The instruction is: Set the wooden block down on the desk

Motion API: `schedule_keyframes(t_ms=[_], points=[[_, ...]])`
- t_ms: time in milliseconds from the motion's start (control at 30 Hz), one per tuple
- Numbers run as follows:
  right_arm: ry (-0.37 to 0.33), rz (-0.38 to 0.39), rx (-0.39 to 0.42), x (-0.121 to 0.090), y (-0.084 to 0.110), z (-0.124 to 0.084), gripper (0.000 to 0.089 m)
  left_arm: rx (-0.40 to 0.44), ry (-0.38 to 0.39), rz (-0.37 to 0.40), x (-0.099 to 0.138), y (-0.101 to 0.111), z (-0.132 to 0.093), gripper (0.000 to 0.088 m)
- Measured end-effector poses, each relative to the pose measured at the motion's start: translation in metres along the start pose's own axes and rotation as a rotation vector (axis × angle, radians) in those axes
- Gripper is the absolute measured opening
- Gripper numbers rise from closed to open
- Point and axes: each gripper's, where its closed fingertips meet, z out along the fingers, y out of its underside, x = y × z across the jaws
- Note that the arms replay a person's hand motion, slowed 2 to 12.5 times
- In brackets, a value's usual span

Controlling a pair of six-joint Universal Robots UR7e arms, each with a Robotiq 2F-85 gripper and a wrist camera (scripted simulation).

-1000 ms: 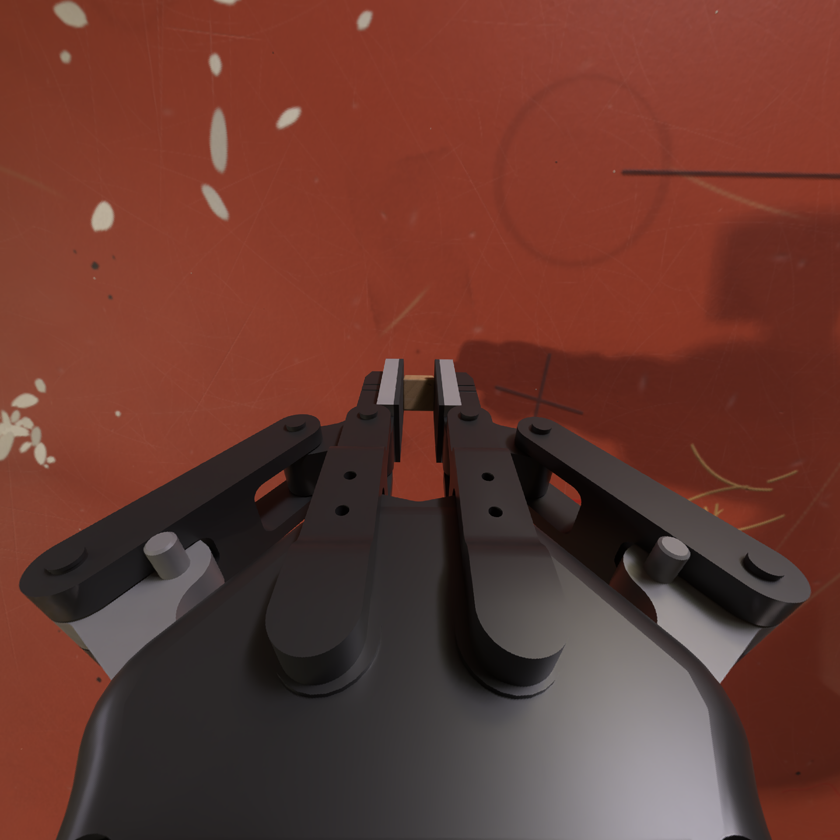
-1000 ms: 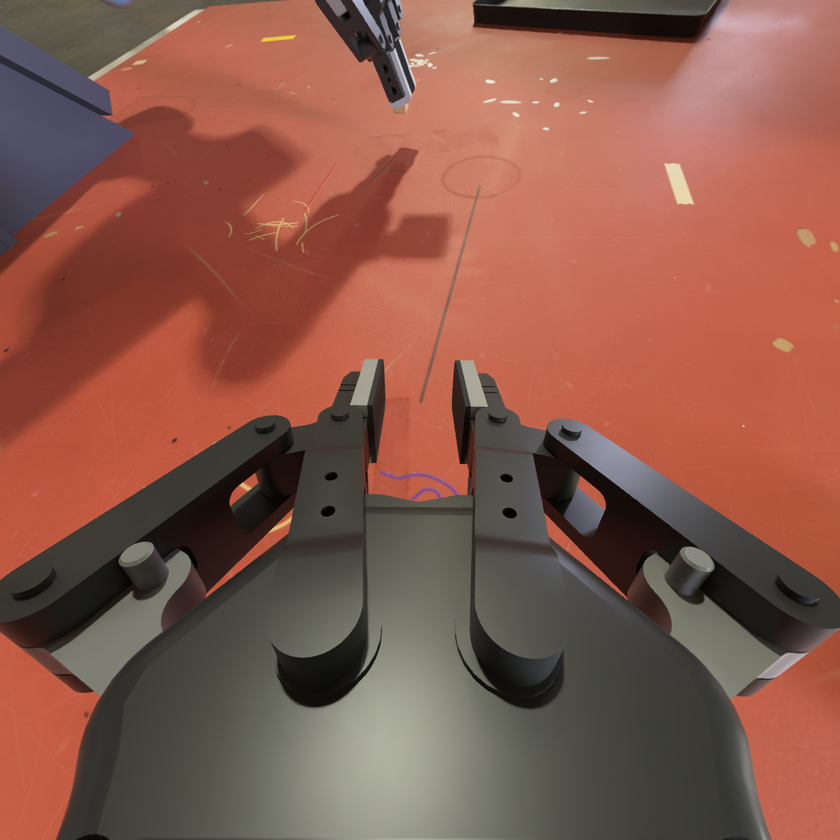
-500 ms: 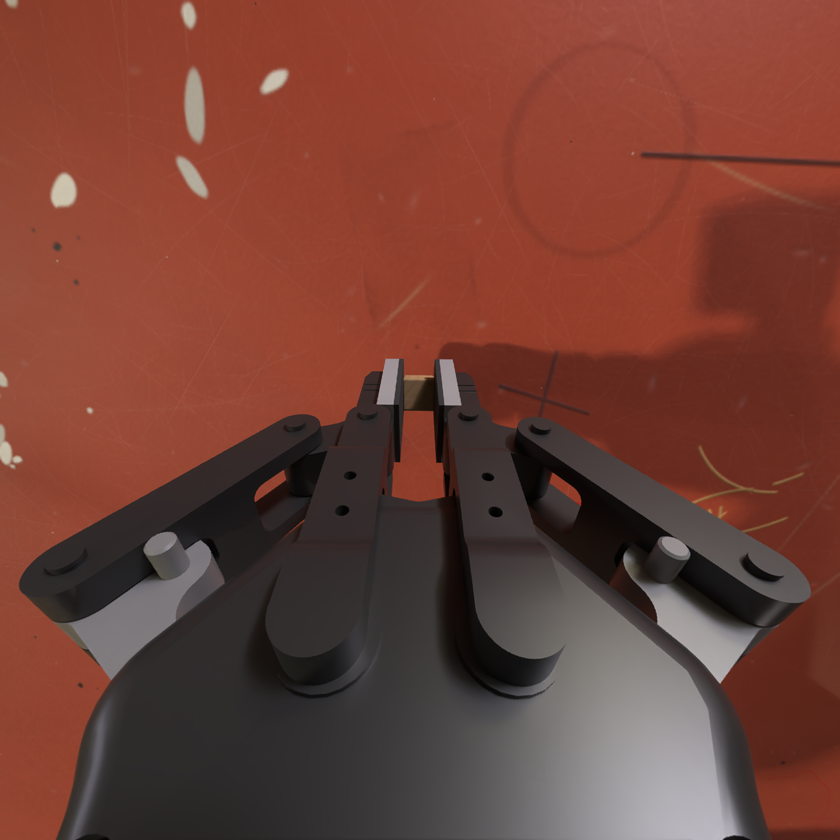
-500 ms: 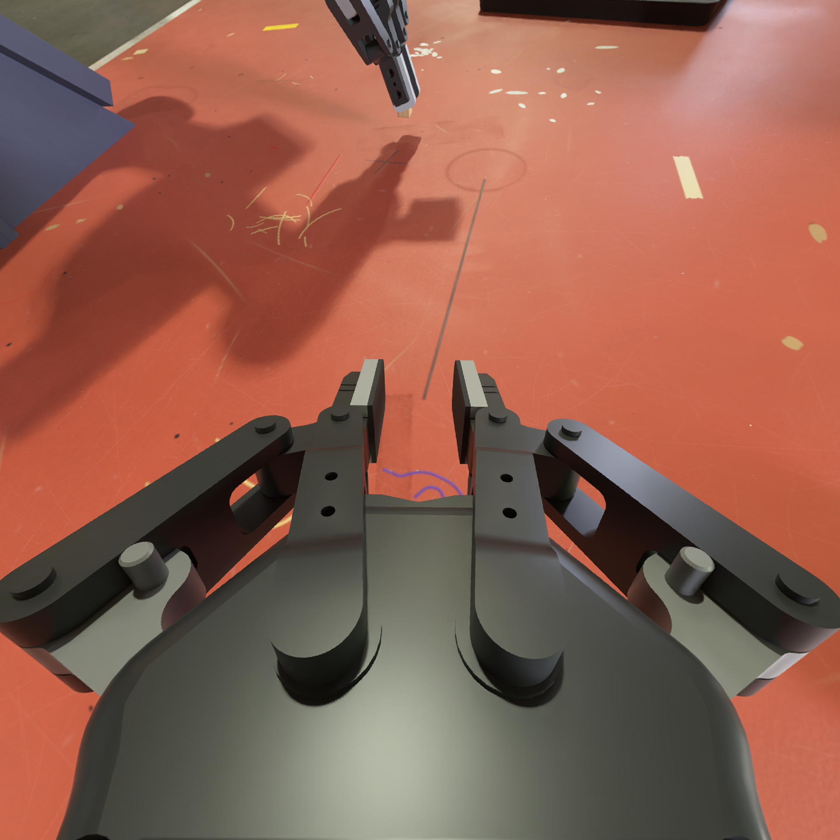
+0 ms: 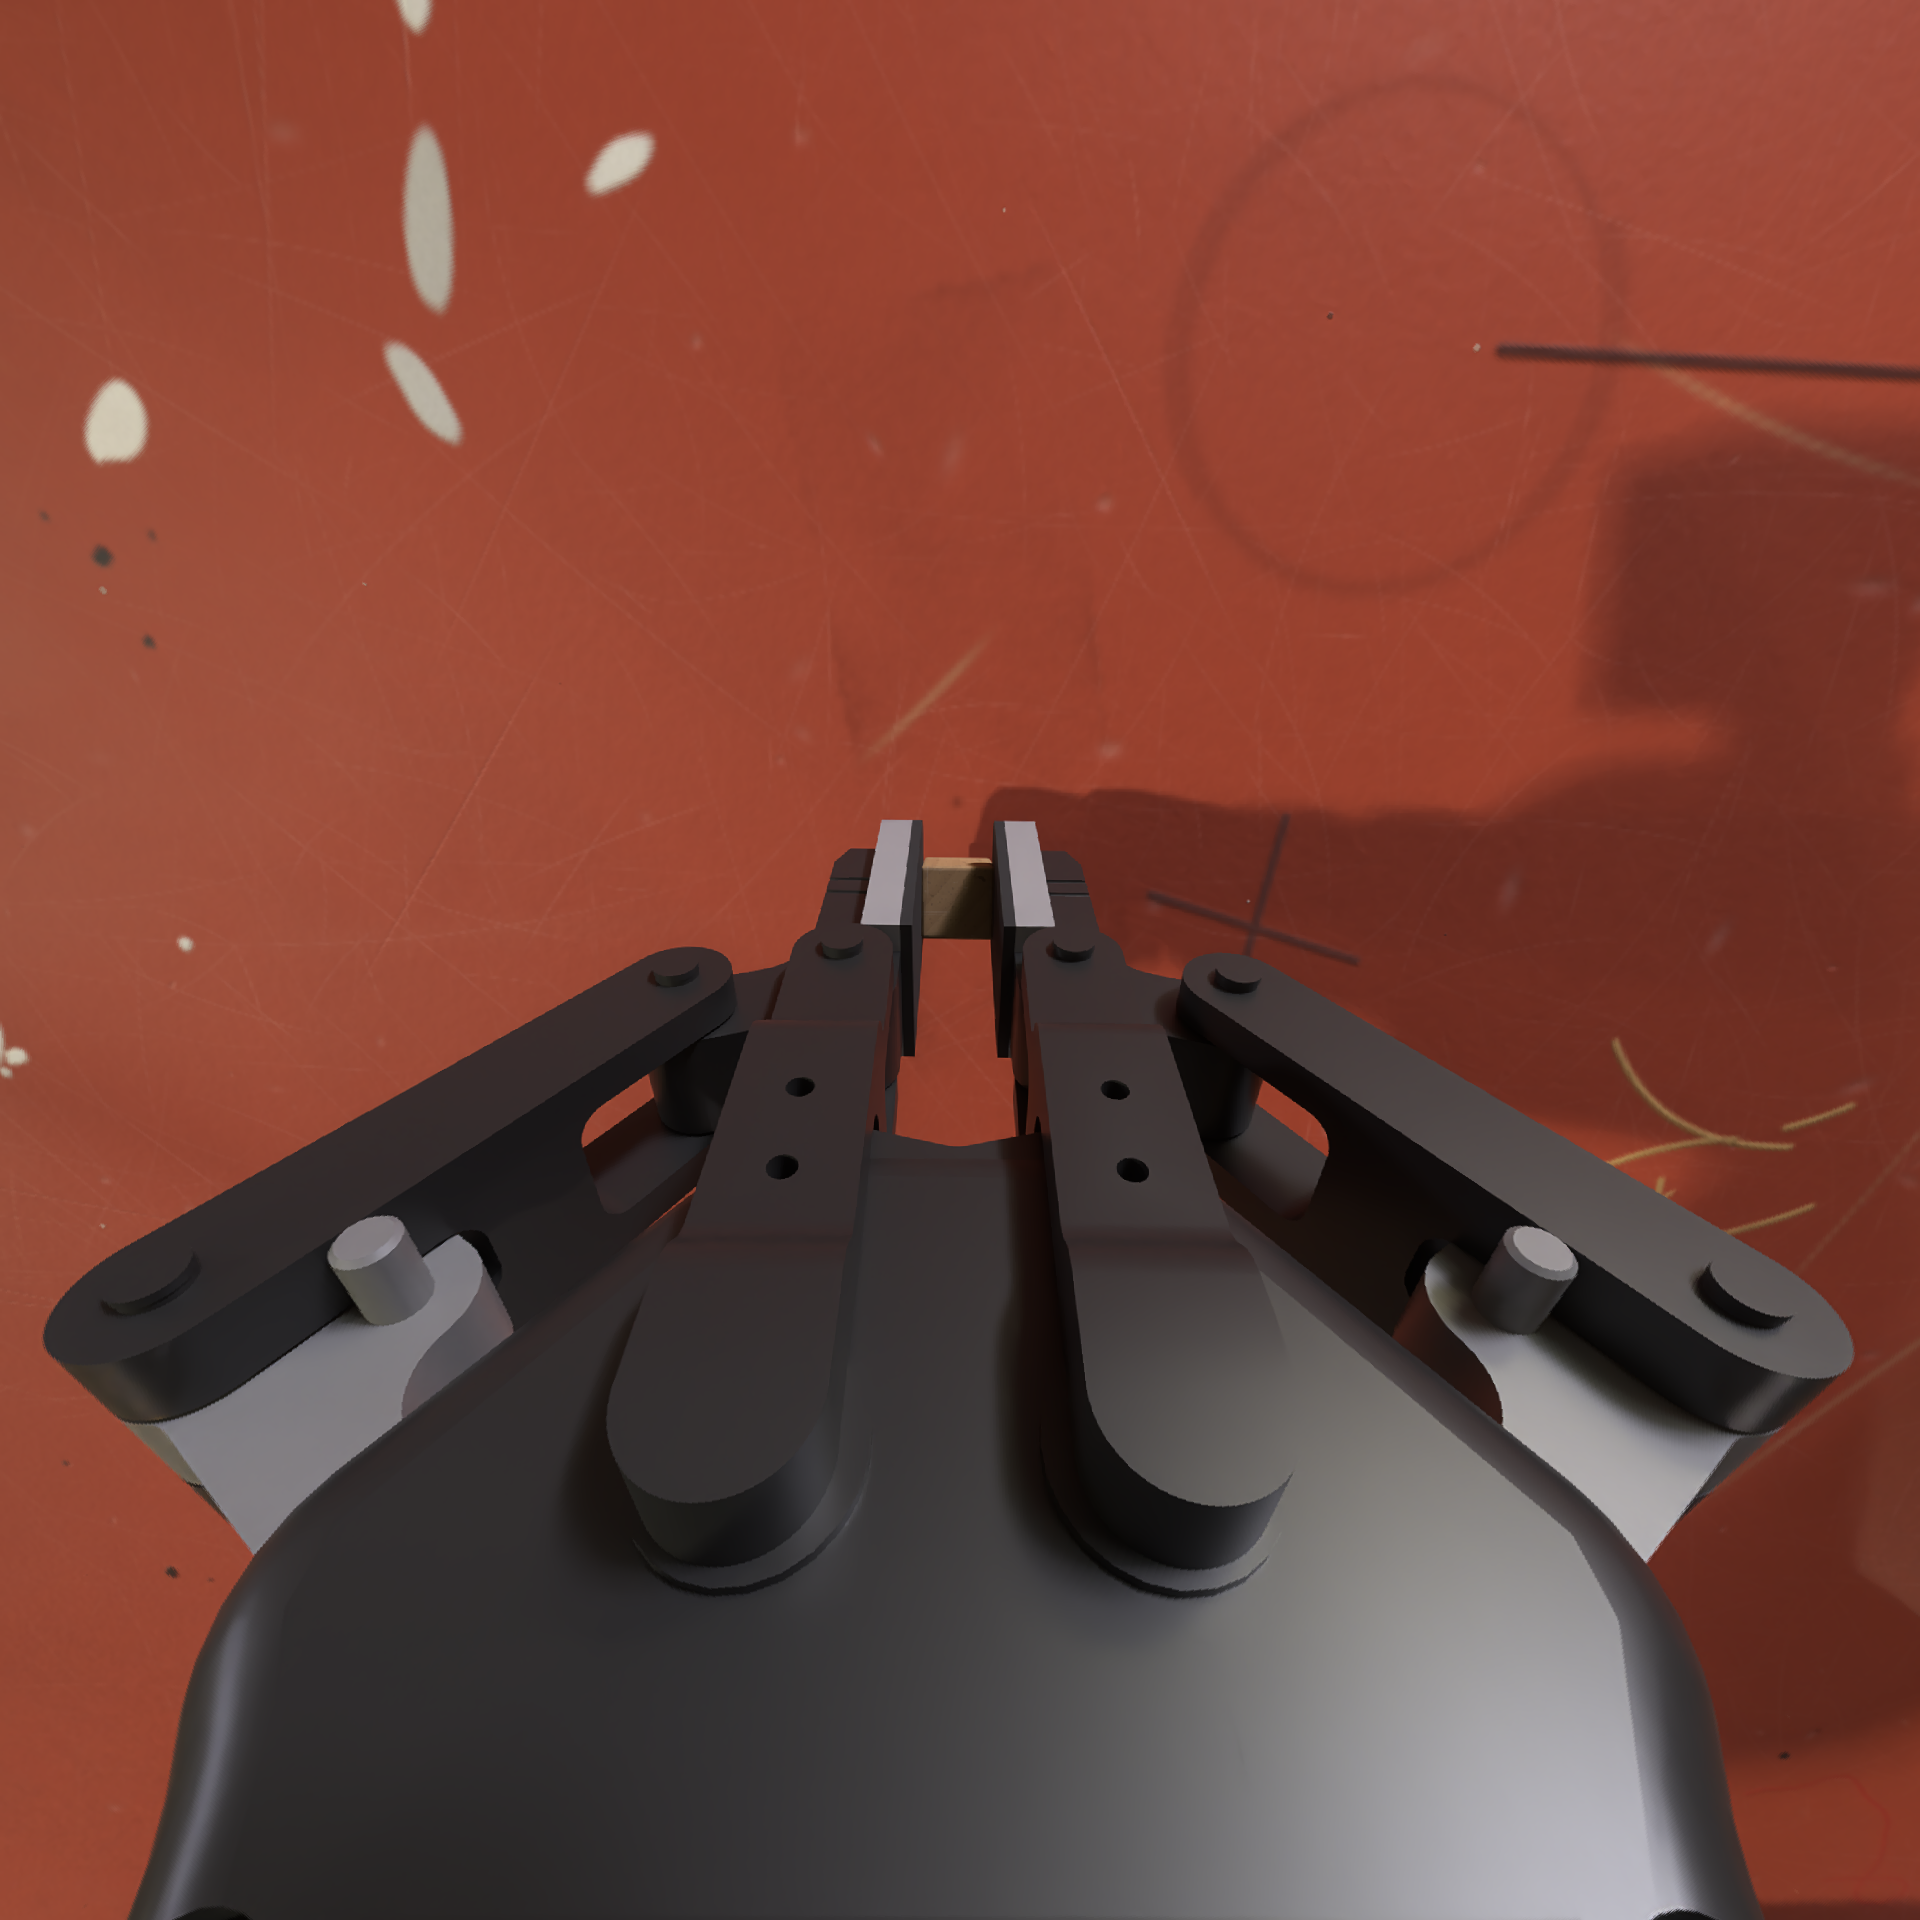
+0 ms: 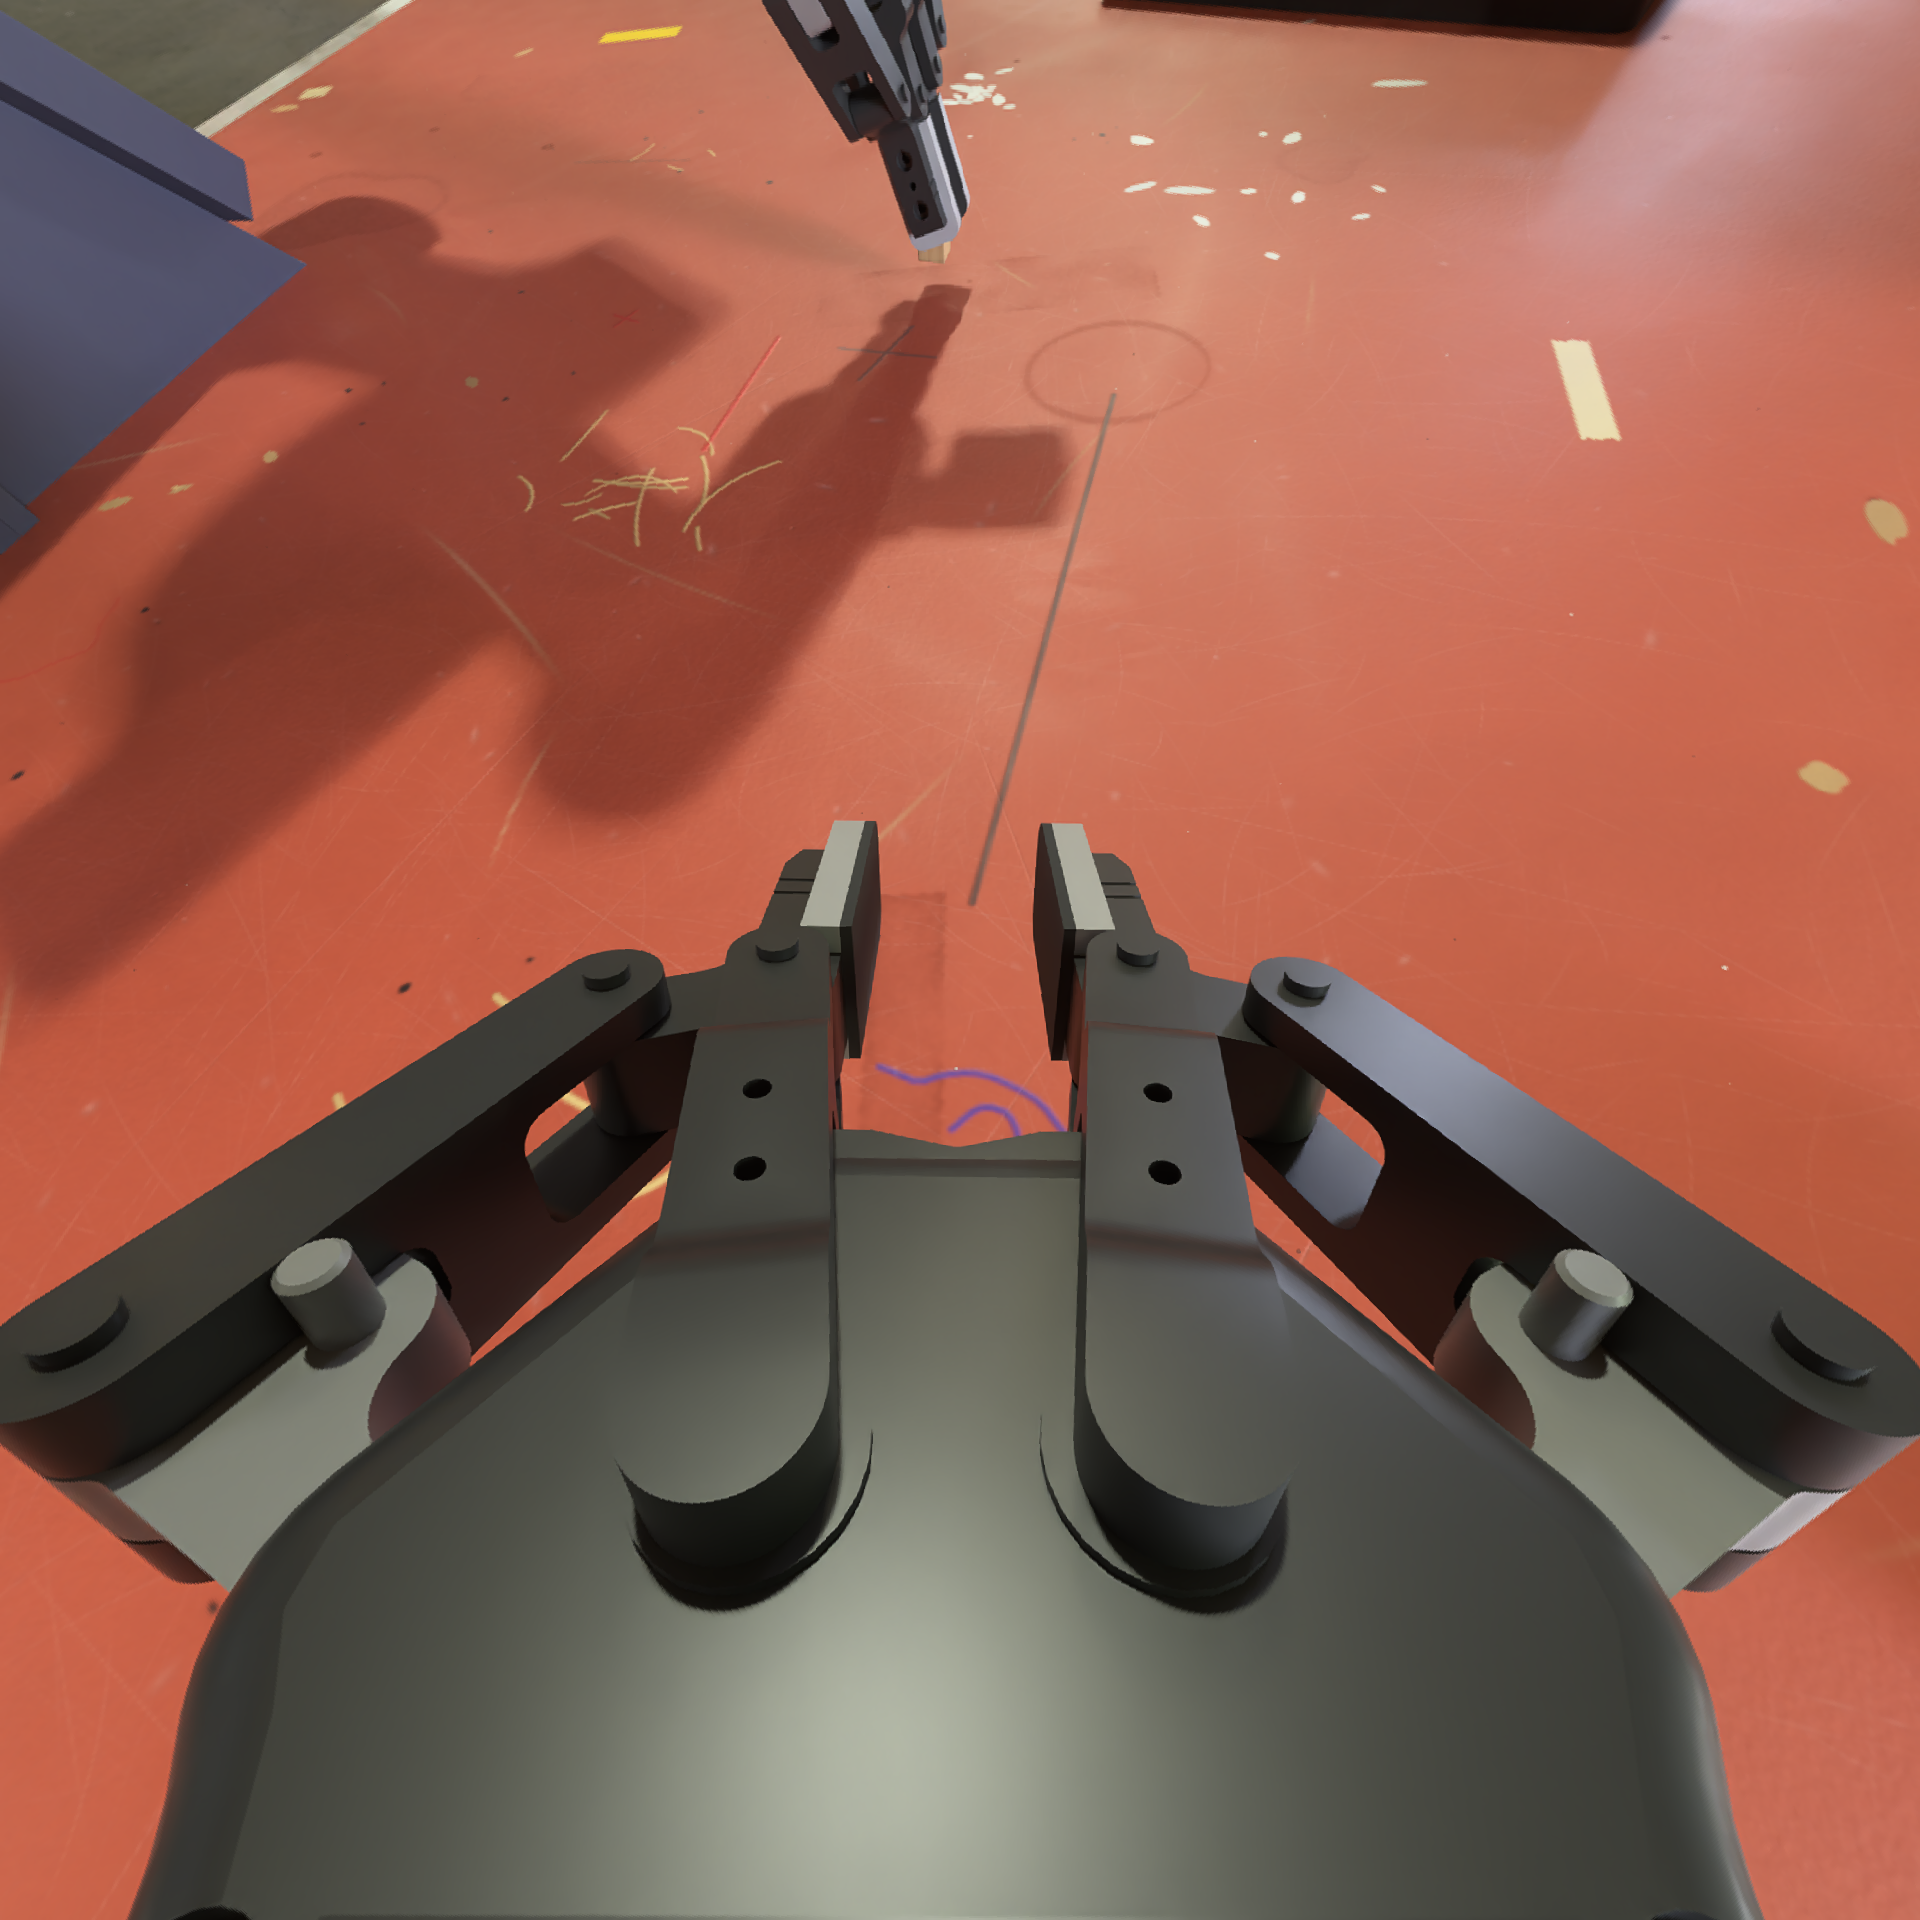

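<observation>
My left gripper (image 5: 957, 871) is shut on a small light wooden block (image 5: 954, 900), held between its pads a short way above the red desk (image 5: 623, 644). In the right wrist view the left gripper (image 6: 932, 241) hangs at the far top centre, pointing down, with the block (image 6: 933, 252) at its tips just above the desk and its shadow right below. My right gripper (image 6: 957, 868) is open and empty, low over the near part of the desk.
The red desk (image 6: 1455, 675) is scratched, with white flecks, a faint ring (image 6: 1118, 369), a thin dark line (image 6: 1039, 644) and a tan tape strip (image 6: 1585, 389). A dark blue box (image 6: 104, 270) stands at the left edge. A black slab (image 6: 1382, 10) lies at the far top.
The left gripper has descended closer to the desk with the block still in it; its shadow has drawn nearer to its tips. The right gripper has crept forward slightly, still open.
</observation>
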Motion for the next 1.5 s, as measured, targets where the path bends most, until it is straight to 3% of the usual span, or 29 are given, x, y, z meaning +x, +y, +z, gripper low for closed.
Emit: schedule_keyframes(t_ms=[1500], points=[[-0.019, -0.003, -0.029, -0.0039, 0.0044, 0.0038, 0.0269, -0.008, 0.007, 0.002, 0.0038, -0.0005, 0.0014, 0.0118]])
